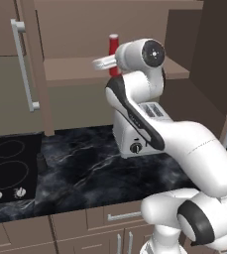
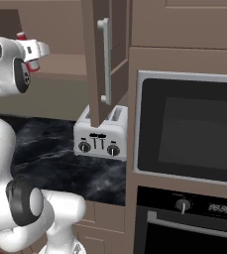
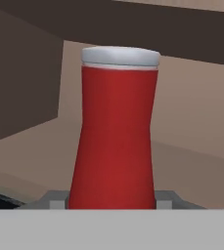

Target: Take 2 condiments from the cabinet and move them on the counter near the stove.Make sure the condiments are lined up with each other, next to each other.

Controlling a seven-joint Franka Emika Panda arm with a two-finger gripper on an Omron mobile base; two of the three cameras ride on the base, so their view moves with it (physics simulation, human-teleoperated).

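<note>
On the cabinet shelf (image 1: 80, 67) stands the red bottle (image 3: 114, 132), upright, straight ahead of the gripper (image 3: 111, 197), whose jaws sit at either side of its base, seemingly closed on it. Below lies the counter (image 1: 90, 168): dark shaker (image 1: 39, 161) beside the stove (image 1: 8, 166), toaster (image 2: 101, 133) rightward.

Glossy white rounded arm (image 1: 194, 149) segments joined by dark grey-black joints and round caps.
</note>
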